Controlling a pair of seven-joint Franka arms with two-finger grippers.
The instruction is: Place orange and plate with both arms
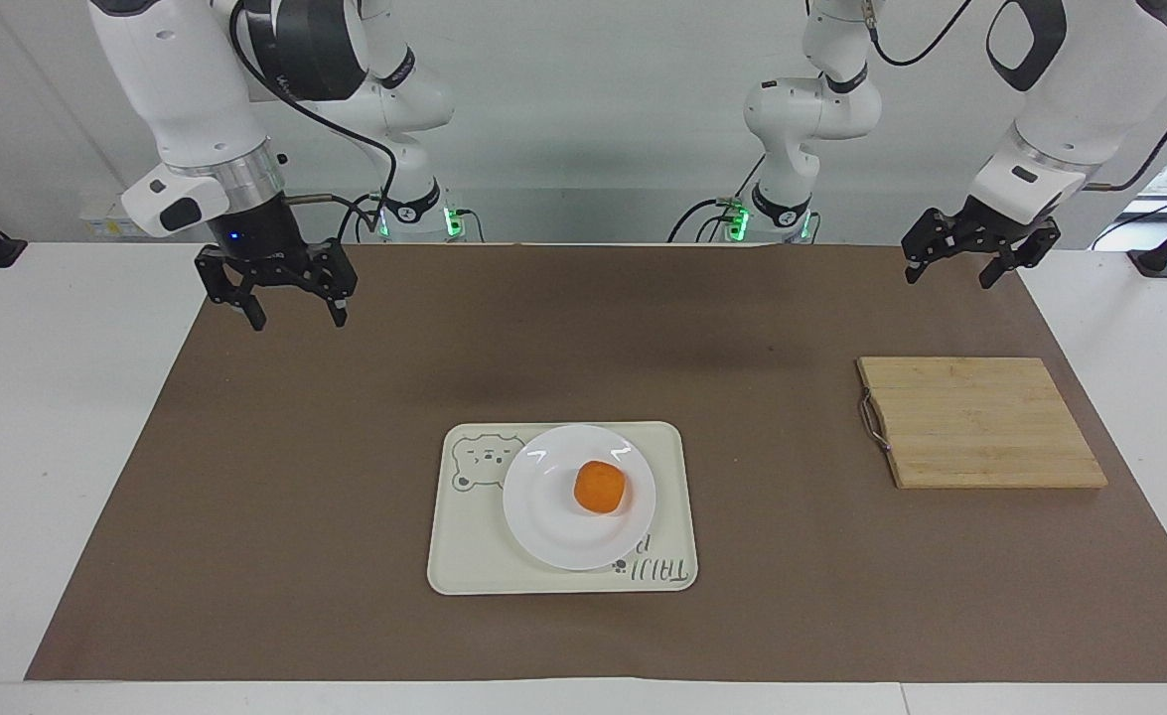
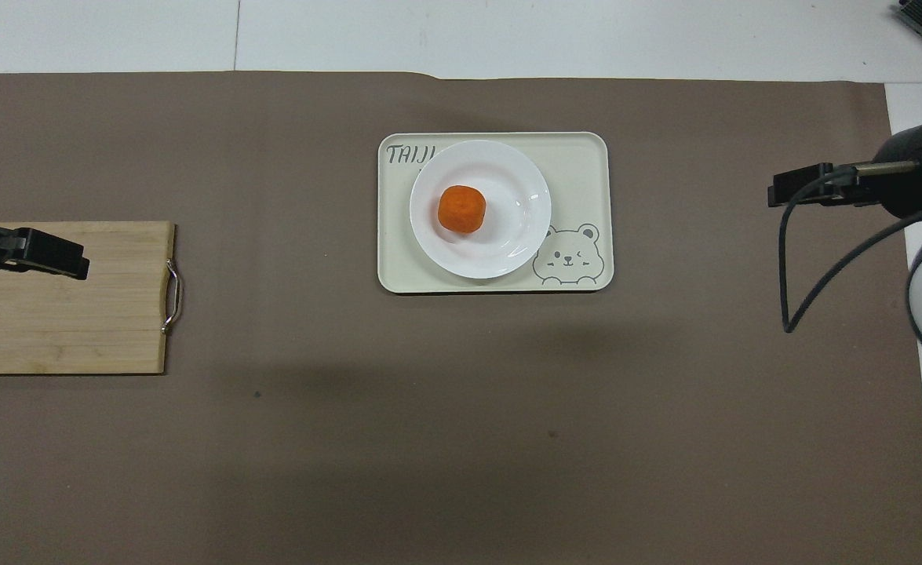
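Orange (image 1: 600, 487) resting in the shallow well of the plate (image 1: 553, 526), a little off centre toward the left arm's end, so cradled against rolling by the dished middle. Plate in turn seated on the cream tray (image 1: 464, 566), covering the middle and overlapping part of the lettering near one corner, with the bear drawing left showing at the corner nearer the robots and toward the right arm's end. Tray lying flat at mid-table on the brown mat (image 1: 345, 556). By the look of it, both task items stacked where intended and nothing left in hand. Toward the left arm's end, bare wooden cutting board (image 1: 980, 422) with a metal handle facing the tray, well apart from it. Right gripper (image 1: 290, 316) raised over the mat's edge at its own end, fingers spread wide and holding nothing, well clear of the tray; still moving away from the stack. Left gripper (image 1: 950, 270) hanging high above the board, likewise spread and empty, waiting.
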